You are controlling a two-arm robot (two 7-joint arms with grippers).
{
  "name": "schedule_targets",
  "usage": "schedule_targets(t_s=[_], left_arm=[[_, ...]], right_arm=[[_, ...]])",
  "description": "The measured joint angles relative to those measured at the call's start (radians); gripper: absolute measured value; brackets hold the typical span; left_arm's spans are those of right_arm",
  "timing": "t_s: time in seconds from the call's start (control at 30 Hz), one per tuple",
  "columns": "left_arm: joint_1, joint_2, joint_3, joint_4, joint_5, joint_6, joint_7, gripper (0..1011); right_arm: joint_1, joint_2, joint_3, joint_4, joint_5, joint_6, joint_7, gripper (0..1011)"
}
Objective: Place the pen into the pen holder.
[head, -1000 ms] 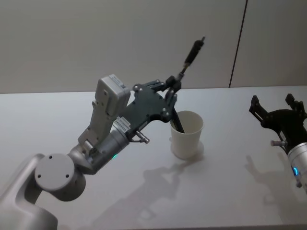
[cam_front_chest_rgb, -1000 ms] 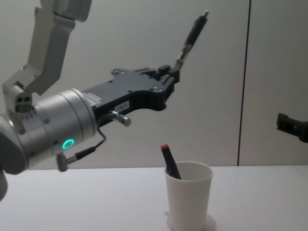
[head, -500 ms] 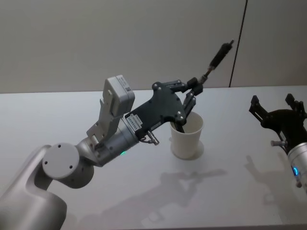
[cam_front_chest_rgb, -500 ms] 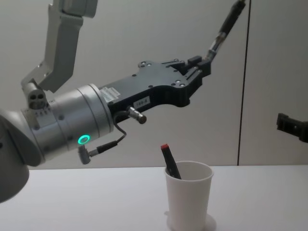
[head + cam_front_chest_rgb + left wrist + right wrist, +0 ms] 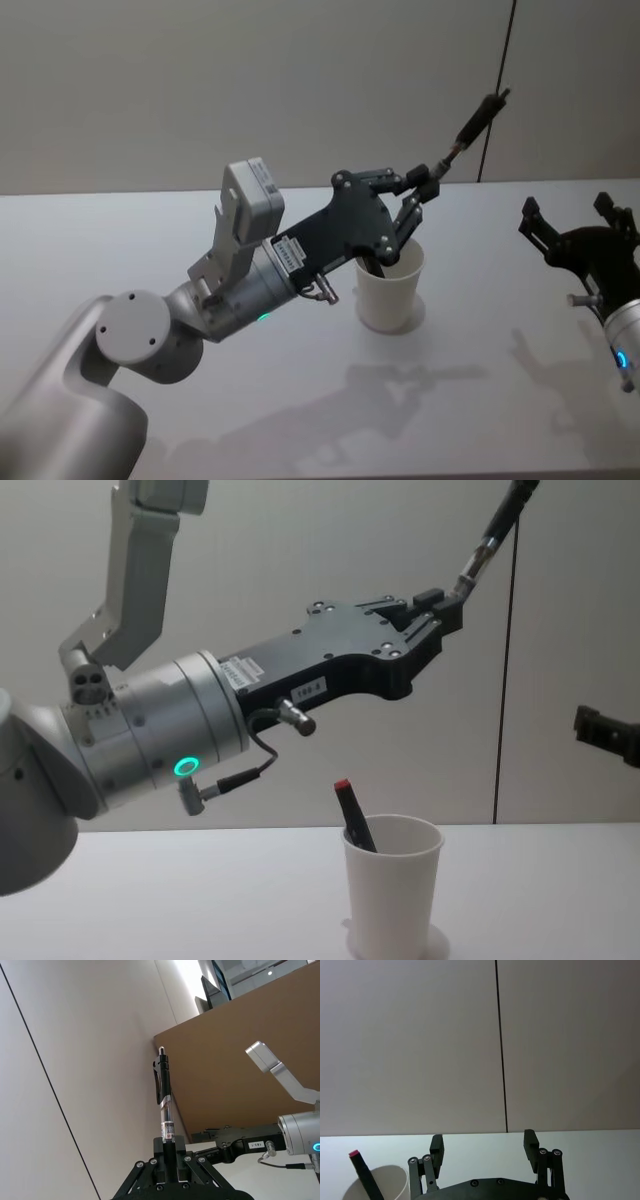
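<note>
My left claw [image 5: 424, 191] is clamped shut on the pen [image 5: 471, 122], pinching it near its writing end. The rest of the barrel juts out past my fingertips, slanting up and away with the clip end highest, as the left wrist view shows along its length [image 5: 164, 1091]. I am raised well off the table [image 5: 150, 235]. The pen holder [image 5: 391, 890], a white paper cup, stands upright directly below me, its open mouth under my fingers and clear of them. A dark marker with a red cap [image 5: 351, 817] already leans inside it against the rim on my wrist's side. Far off past the cup, my right claw [image 5: 568, 214] sits low with its fingers spread and nothing between them, waiting to take the pen from my left claw. I judge this to be the handover step: the pen is gripped and brought over the cup, but it points the wrong way to go in. The next move, as I see it, is to hold the pen out while my right claw comes in and closes on its free end, then let go, without nudging the light cup.
</note>
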Motion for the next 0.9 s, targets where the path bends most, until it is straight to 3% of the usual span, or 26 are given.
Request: schedule_targets(t_s=[0.53,0.9], left_arm=[[-0.01,-0.005,0.002,0.014,-0.008,-0.01,-0.026,135],[-0.012,-0.006,0.002,0.017,-0.009,-0.013,-0.032,135]], right_arm=[[-0.054,0.043,0.025,-0.084,0.05,-0.021,0.075,1001],[-0.089,0.084,0.047,-0.144,0.13,-0.05,0.198,1001]])
